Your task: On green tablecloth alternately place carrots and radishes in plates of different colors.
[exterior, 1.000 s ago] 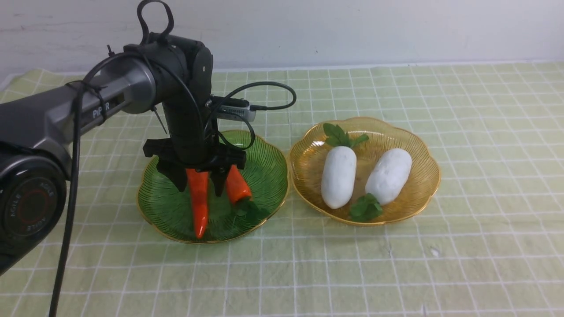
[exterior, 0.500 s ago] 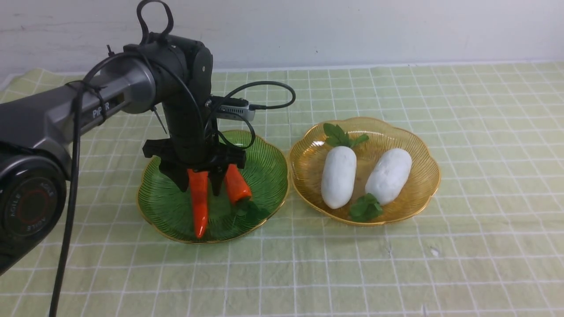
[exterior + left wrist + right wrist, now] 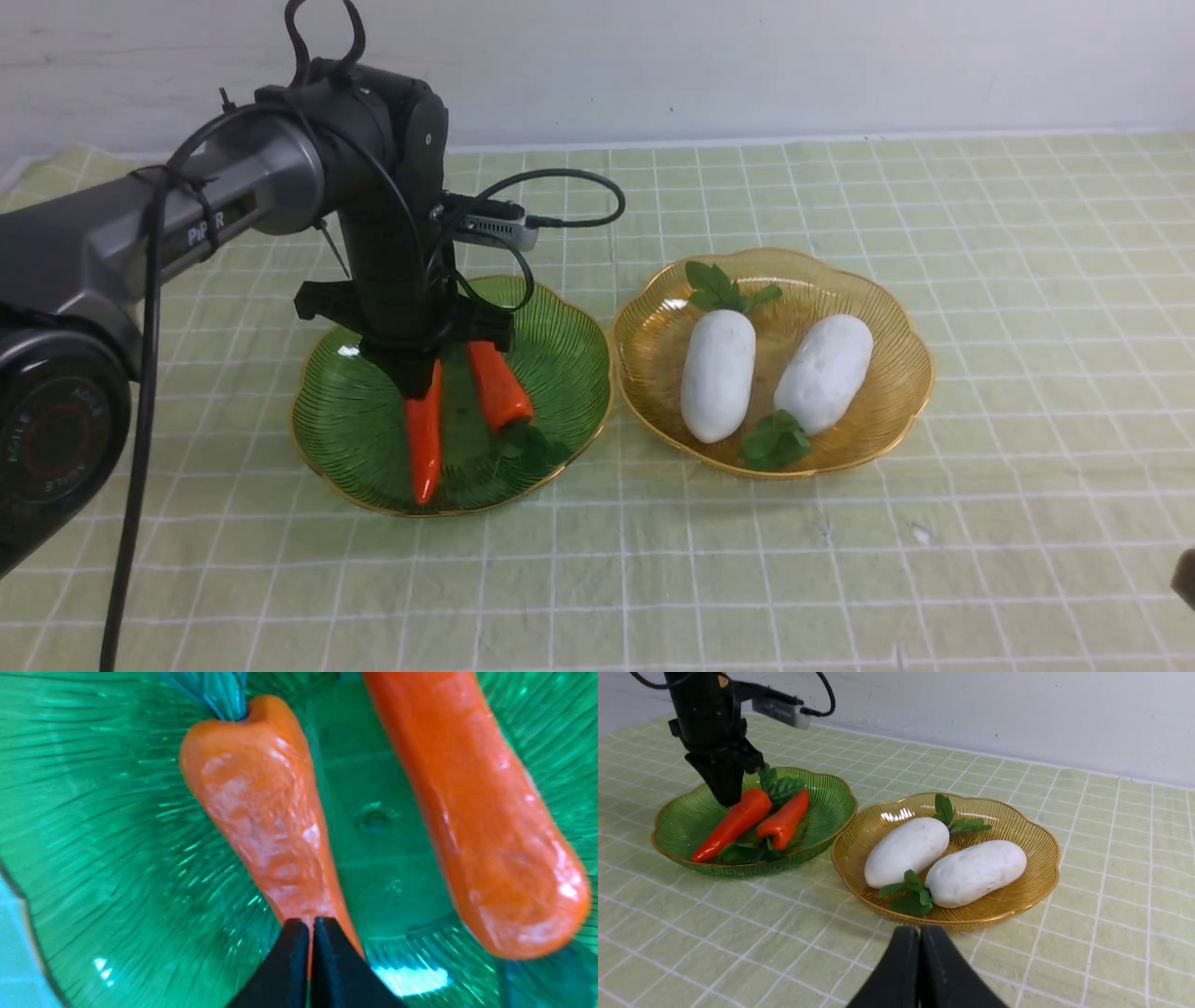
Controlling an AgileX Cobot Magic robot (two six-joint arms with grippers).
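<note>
Two orange carrots [image 3: 423, 448] [image 3: 499, 387] lie side by side in the green plate [image 3: 347, 437] on the green tablecloth [image 3: 840, 560]. Two white radishes [image 3: 717, 373] [image 3: 823, 373] lie in the amber plate [image 3: 653, 347] to its right. My left gripper [image 3: 415, 381] is shut and empty, just above the far ends of the carrots. In the left wrist view its black fingertips [image 3: 299, 933] meet over a carrot [image 3: 261, 807], with the other carrot [image 3: 476, 812] beside. My right gripper [image 3: 919, 935] is shut and empty, well up over the cloth in front of the amber plate [image 3: 1017, 835].
A pale wall rises behind the cloth's far edge [image 3: 747, 142]. The left arm [image 3: 233, 205] reaches in from the left over the cloth. A dark bit of the right arm [image 3: 1186, 579] shows at the front view's right edge.
The left gripper was open astride the left carrot; it has let go, risen slightly and shut. The carrot stays in the green plate. A bit of the right arm has appeared.
</note>
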